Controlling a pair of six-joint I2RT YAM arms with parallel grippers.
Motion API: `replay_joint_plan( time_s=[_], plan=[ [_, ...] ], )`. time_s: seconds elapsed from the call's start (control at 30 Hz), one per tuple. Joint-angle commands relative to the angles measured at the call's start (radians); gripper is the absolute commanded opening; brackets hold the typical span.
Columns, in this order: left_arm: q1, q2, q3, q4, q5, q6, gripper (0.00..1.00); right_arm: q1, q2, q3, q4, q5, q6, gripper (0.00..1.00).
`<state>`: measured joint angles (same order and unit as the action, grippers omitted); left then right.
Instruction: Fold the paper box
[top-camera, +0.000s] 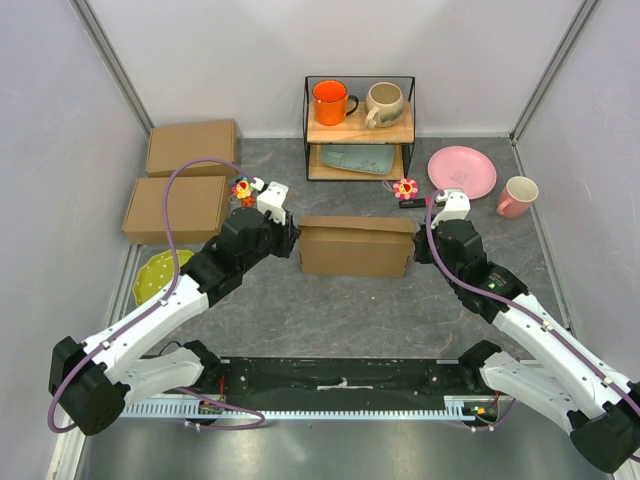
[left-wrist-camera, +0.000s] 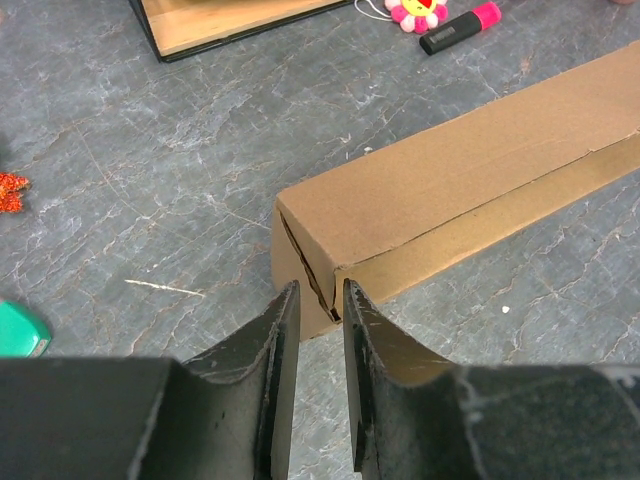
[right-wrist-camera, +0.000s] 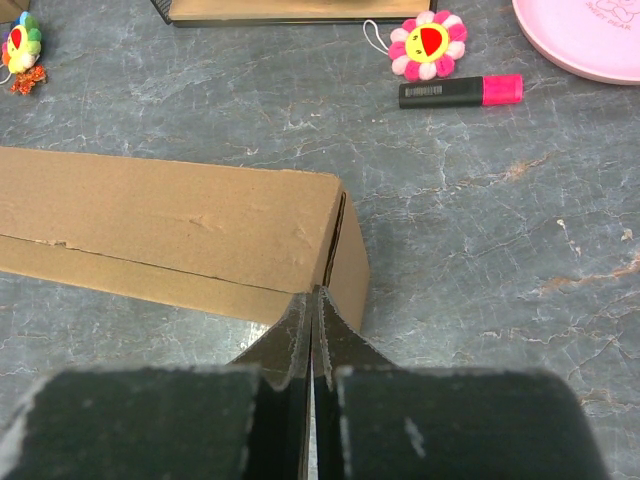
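Observation:
The paper box (top-camera: 355, 250) is a not yet fully closed brown cardboard mailer standing on its long edge in the middle of the table. My left gripper (top-camera: 293, 238) is at its left end. In the left wrist view the jaws (left-wrist-camera: 320, 290) stand a little apart and empty, tips just short of the box's (left-wrist-camera: 450, 190) near corner, where a seam gapes. My right gripper (top-camera: 418, 245) is at the right end. In the right wrist view its fingers (right-wrist-camera: 313, 293) are pressed together with nothing between them, tips against the box's (right-wrist-camera: 170, 215) end corner.
Two other brown boxes (top-camera: 190, 147) (top-camera: 175, 208) lie at the back left. A wire shelf (top-camera: 359, 130) with mugs stands behind. A pink plate (top-camera: 462, 171), pink mug (top-camera: 517, 196), flower toy (top-camera: 406, 188), marker (right-wrist-camera: 460, 91) and yellow-green plate (top-camera: 160, 272) lie around.

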<state>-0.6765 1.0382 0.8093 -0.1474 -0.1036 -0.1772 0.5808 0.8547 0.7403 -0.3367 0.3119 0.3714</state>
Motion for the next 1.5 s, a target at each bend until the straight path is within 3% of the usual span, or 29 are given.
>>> replay_joint_plan(
  time_s=[0.0, 0.47, 0.6, 0.7, 1.07, 1.47],
  plan=[
    [-0.006, 0.008, 0.050, 0.042, -0.016, 0.036, 0.30, 0.004, 0.015, -0.007, -0.076, -0.010, 0.004, 0.00],
    [-0.006, 0.026, 0.068, 0.046, -0.015, 0.051, 0.26, 0.004, 0.009, -0.016, -0.074, -0.011, 0.004, 0.00],
    [-0.005, 0.034, 0.059, 0.054, -0.005, 0.056, 0.08, 0.004, 0.007, -0.024, -0.074, -0.013, 0.006, 0.00],
    [-0.005, 0.042, 0.059, 0.057, -0.001, 0.058, 0.02, 0.004, 0.004, -0.028, -0.076, -0.016, 0.008, 0.00],
    [-0.006, 0.026, -0.022, 0.121, 0.048, 0.064, 0.02, 0.004, 0.000, -0.028, -0.074, -0.020, 0.011, 0.00],
    [-0.008, 0.043, -0.196, 0.126, 0.016, -0.096, 0.02, 0.004, 0.001, -0.016, -0.076, -0.031, 0.014, 0.01]
  ],
)
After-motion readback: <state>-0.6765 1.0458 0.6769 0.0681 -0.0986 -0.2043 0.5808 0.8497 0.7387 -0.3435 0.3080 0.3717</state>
